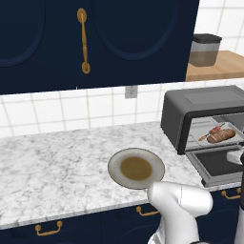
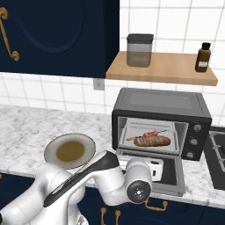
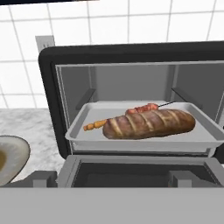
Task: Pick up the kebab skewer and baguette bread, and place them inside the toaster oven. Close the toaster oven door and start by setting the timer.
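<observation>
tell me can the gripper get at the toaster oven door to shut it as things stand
Probably yes: the gripper hangs open just over the lowered toaster oven door, with nothing lying on it.

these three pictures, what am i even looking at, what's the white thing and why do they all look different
All three are computer-rendered views of one kitchen at one moment. The white thing is a robot arm on a wheeled base. Two cameras ride on that base behind the arm, one to its left and one to its right, so they show the same counter from two sides. The third camera sits on the arm's hand and looks straight into the toaster oven.

On the marble counter sits a plate, now bare of food. The toaster oven door hangs open, folded down flat. Inside, on a metal tray, lie the baguette bread and, just behind it, the kebab skewer.

The gripper hovers over the open door, open and holding nothing. A shelf above carries a canister and a small bottle.
</observation>
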### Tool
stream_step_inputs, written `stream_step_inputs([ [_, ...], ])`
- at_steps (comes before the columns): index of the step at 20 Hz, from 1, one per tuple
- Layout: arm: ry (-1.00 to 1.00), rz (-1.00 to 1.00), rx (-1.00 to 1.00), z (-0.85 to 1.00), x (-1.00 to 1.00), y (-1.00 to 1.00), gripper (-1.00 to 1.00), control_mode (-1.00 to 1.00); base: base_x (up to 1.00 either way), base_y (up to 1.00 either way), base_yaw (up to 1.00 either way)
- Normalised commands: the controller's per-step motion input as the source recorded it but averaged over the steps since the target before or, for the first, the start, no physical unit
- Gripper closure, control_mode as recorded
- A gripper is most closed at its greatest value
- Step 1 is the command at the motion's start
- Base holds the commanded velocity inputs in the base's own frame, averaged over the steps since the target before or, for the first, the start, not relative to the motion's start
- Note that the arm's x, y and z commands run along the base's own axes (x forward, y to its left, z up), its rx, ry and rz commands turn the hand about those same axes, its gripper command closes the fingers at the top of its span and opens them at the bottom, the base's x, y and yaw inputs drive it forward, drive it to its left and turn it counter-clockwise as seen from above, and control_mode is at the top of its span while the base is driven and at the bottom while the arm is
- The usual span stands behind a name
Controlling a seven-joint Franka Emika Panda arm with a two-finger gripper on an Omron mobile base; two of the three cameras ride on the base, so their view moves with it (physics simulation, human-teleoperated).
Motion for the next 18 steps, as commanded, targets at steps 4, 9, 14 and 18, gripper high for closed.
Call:
stream_step_inputs([
  [4,0.00,0.00,-0.05,-0.11,0.24,-0.17,-1.00,-1.00,0.00,0.00,0.00],
  [9,0.00,0.00,-0.16,-0.21,0.05,-0.08,-1.00,-1.00,0.00,0.00,0.00],
  [14,0.00,-0.04,0.01,-0.02,0.20,-0.06,-1.00,-1.00,0.00,0.00,0.00],
  [18,0.00,-0.11,0.07,-0.09,0.14,0.00,-1.00,-1.00,0.00,0.00,0.00],
])
